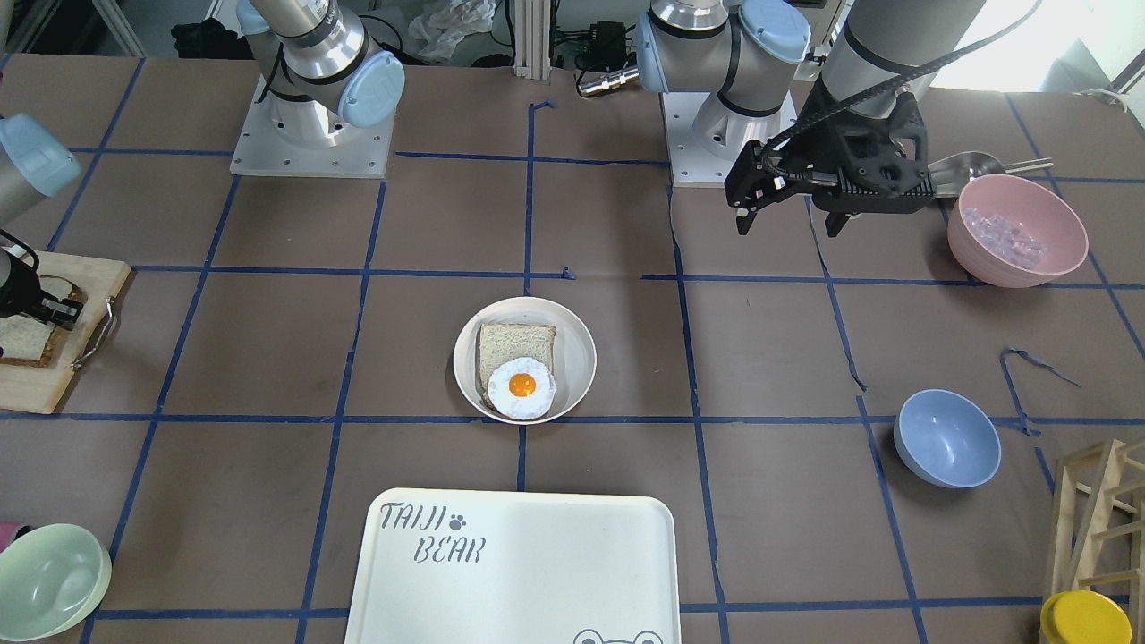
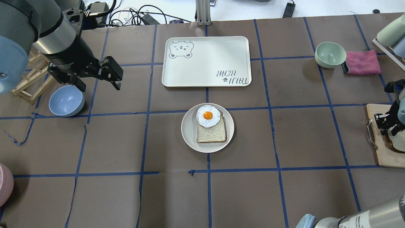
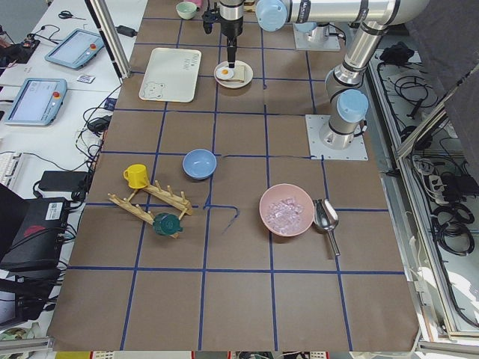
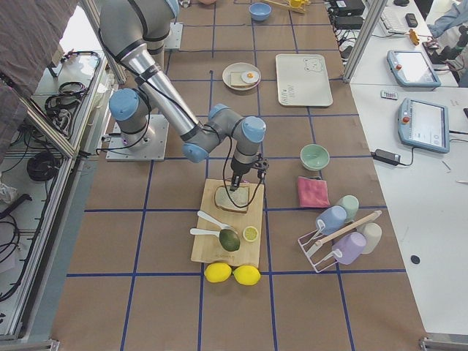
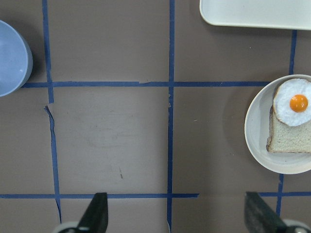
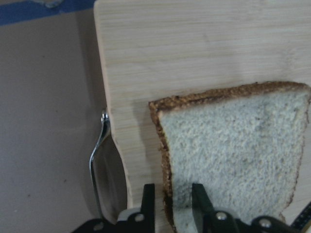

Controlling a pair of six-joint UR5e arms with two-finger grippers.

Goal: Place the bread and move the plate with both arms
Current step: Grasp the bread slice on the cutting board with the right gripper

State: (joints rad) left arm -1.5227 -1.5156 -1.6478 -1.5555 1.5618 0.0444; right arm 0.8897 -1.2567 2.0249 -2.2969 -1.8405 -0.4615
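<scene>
The bread (image 6: pixel 233 145), greyish crumb with a dark crust, lies on a wooden cutting board (image 6: pixel 194 48) at the table's right end; it also shows in the front view (image 1: pixel 22 338). My right gripper (image 6: pixel 172 199) is closing on the bread's crust edge, one finger on each side. The cream plate (image 2: pixel 186 129) sits mid-table and holds a paler slice (image 2: pixel 211 134) with a fried egg (image 2: pixel 208 116) on it. My left gripper (image 2: pixel 99 88) is open and empty. It hovers above the table far to the plate's left, and the plate (image 5: pixel 252 126) shows at the right edge of its wrist view.
The TAIJI BEAR tray (image 2: pixel 205 60) lies just beyond the plate. A blue bowl (image 2: pixel 66 100) and a wooden rack (image 2: pixel 28 79) are near the left gripper. A pink bowl of ice (image 1: pixel 1017 231), a green bowl (image 2: pixel 330 54) and a pink cloth (image 2: pixel 362 62) are also on the table.
</scene>
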